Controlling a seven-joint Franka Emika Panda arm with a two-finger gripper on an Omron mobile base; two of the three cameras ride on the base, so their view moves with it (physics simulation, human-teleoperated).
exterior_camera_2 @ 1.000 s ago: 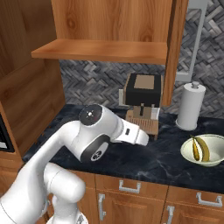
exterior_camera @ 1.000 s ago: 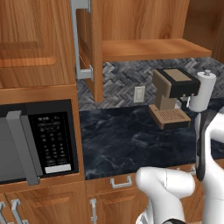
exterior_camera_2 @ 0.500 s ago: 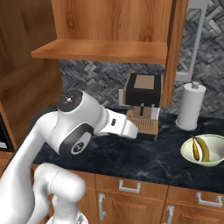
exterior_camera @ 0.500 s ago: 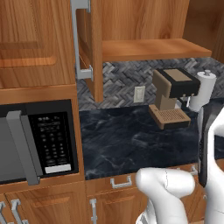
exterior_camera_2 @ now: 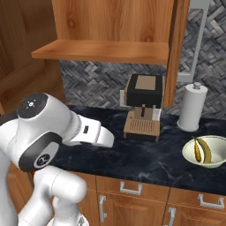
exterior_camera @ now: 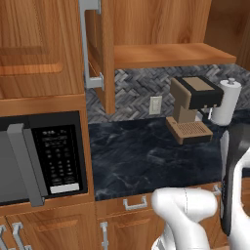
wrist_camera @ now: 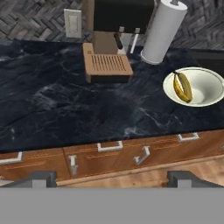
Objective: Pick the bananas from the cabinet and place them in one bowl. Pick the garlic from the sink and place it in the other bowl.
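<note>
dark marbled counter [exterior_camera_2: 145, 159] runs along a grey herringbone backsplash [exterior_camera: 141, 88], with brown drawer fronts and silver pulls below it. wooden wall cabinet [exterior_camera_2: 110, 26] hangs above, its door [exterior_camera: 100, 53] swung open with the long silver bar handle [exterior_camera: 87, 44] facing out; the plain shelf [exterior_camera_2: 101, 50] carries nothing visible. black-fronted microwave [exterior_camera: 39, 161] sits built in at the left of the left base view. coffee machine [exterior_camera_2: 143, 103], black on top with a brown slatted drip tray, stands on the counter against the backsplash. white paper towel roll [exterior_camera_2: 192, 108] stands upright just beside it, to its right in the right base view. a wall outlet [wrist_camera: 72, 22] is set in the backsplash left of the machine.

cream-white bowl [wrist_camera: 210, 87] rests on the counter near the paper towel roll, toward the counter's front edge. bananas [wrist_camera: 183, 86] lie inside the bowl, yellow with dark tips; in the hand view they read as two lying side by side, touching.

white arm: elbow joint and forearm cross the lower left of the right base view, above the counter's front edge. gripper [wrist_camera: 111, 178]: two dark finger tips [wrist_camera: 37, 178] show at the bottom of the hand view, set wide apart with nothing between them, over the drawer fronts and wooden floor.
</note>
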